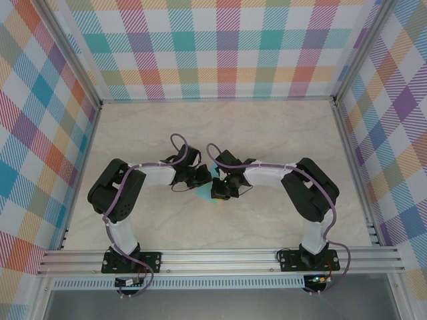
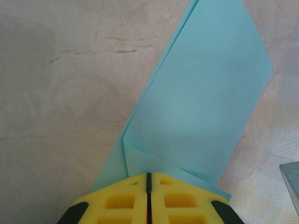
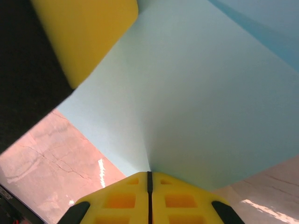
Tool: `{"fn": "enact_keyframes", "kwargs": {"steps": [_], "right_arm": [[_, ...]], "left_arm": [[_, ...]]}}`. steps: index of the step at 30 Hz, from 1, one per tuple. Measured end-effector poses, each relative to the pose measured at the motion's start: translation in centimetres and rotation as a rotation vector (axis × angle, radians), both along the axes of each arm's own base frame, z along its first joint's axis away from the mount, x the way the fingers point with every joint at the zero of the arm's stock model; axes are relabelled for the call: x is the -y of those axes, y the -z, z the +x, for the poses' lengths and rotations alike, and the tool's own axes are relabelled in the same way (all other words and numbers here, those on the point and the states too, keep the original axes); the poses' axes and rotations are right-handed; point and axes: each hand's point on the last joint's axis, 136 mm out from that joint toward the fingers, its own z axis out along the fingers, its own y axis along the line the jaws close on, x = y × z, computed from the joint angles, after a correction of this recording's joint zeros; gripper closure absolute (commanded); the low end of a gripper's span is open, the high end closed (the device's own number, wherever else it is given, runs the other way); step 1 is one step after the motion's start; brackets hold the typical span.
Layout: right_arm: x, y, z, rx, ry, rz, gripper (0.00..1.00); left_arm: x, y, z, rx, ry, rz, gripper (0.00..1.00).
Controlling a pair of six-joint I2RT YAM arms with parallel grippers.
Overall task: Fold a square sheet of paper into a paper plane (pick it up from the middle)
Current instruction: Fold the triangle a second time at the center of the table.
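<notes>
One folded turquoise sheet of paper (image 2: 201, 107), two yellow-padded tools, namely the left tool (image 2: 148, 179) and the right tool (image 3: 149, 177), and one marbled surface (image 1: 267, 127) are present.

The centre of the pale marble-patterned table (image 1: 267, 133) is jammed: the left arm's black-and-yellow gripper (image 2: 148, 176) and the right arm's black-and-yellow gripper (image 3: 149, 175) sit nose to nose, both pinched tight on the thin folded turquoise sheet of paper (image 2: 201, 93), with no lane between them. Bare tabletop lies open on the far side and out both flanks, up to the pastel checked walls (image 1: 213, 47). The silver aluminium rail (image 1: 220, 257) closes the near edge.
</notes>
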Motion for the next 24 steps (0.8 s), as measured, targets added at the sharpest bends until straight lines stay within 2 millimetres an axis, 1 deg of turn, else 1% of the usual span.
{"fn": "enact_keyframes", "kwargs": {"steps": [9,15,21,24], "right_arm": [[0.4,0.2,-0.6,0.006,-0.046,-0.003,0.93],[1.3,-0.1,-1.5,-0.005,-0.054,-0.02,0.92],[1.0,-1.1,-1.1,0.018,-0.052,-0.001,0.92],[0.5,-1.6,-0.7,0.028,-0.05,0.009,0.92]], "left_arm": [[0.0,0.0,0.0,0.0,0.0,0.001,0.92],[0.0,0.0,0.0,0.0,0.0,0.0,0.92],[0.0,0.0,0.0,0.0,0.0,0.0,0.92],[0.0,0.0,0.0,0.0,0.0,-0.001,0.92]]}}
